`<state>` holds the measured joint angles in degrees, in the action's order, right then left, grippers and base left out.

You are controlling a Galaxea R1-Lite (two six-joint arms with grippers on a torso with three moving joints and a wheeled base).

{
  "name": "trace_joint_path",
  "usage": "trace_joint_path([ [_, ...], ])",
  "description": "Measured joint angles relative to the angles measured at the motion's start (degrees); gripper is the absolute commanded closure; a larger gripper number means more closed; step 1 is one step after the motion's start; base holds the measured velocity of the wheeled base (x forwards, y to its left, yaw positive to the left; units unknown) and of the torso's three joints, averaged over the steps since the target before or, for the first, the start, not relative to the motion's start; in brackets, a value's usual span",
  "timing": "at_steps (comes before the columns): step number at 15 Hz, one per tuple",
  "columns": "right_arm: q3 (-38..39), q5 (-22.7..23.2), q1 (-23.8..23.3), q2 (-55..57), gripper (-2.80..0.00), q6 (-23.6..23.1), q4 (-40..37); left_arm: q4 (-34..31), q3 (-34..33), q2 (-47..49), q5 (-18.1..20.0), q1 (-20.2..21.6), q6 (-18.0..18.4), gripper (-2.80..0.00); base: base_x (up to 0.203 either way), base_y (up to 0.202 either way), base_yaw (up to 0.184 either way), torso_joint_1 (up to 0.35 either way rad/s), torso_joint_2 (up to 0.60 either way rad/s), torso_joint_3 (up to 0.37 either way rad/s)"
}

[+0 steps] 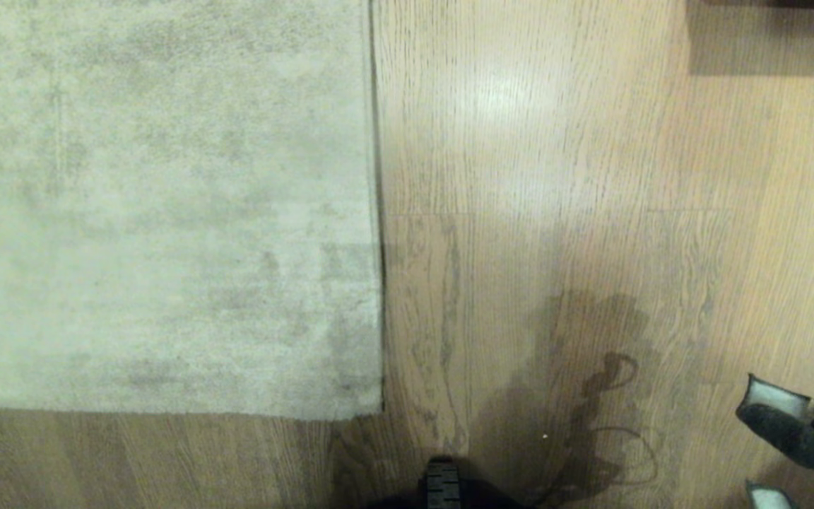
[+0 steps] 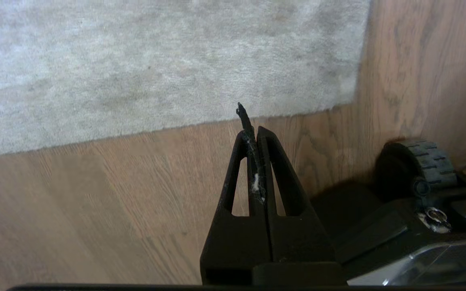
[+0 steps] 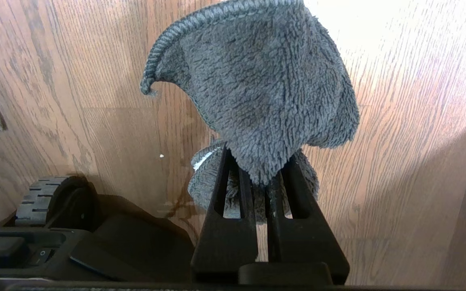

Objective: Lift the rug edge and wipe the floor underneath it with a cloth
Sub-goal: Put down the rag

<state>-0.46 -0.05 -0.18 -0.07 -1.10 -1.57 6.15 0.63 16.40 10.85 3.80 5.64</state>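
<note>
Light brown wood-grain plank floor (image 1: 591, 177), bright light glare on planks up ahead, dark shadow patch near bottom, dark furniture edge (image 1: 774, 3) top right corner

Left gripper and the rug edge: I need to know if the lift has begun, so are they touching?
Apart. The left wrist view shows the left gripper shut above bare floor, short of the rug edge.

Rug edge (image 1: 376, 212) left on floor (image 1: 555, 177); cloth (image 1: 795, 424) far right
</note>
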Motion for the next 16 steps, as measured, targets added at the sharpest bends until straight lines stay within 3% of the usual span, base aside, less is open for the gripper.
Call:
trace_joint_path([
  [4, 0.0, -0.01, 0.0, 0.0, 0.0, -0.04, 0.01, -2.4, 0.44, -1.82, -2.47, -5.59, -0.15, 0.0, 0.0, 0.0, 0.0, 0.0, 0.0, 0.0],
  [8, 0.0, -0.02, 0.0, 0.0, 0.0, -0.02, 0.01, -5.52, -0.39, -6.3, -8.84, -4.74, -0.8, 0.0, 0.0, 0.0, 0.0, 0.0, 0.0, 0.0],
  [16, 0.0, 0.0, 0.0, 0.0, 0.0, 0.0, 0.0, -6.43, -0.63, -8.22, -9.56, -3.67, -4.08, 0.0, 0.0, 0.0, 0.0, 0.0, 0.0, 0.0],
])
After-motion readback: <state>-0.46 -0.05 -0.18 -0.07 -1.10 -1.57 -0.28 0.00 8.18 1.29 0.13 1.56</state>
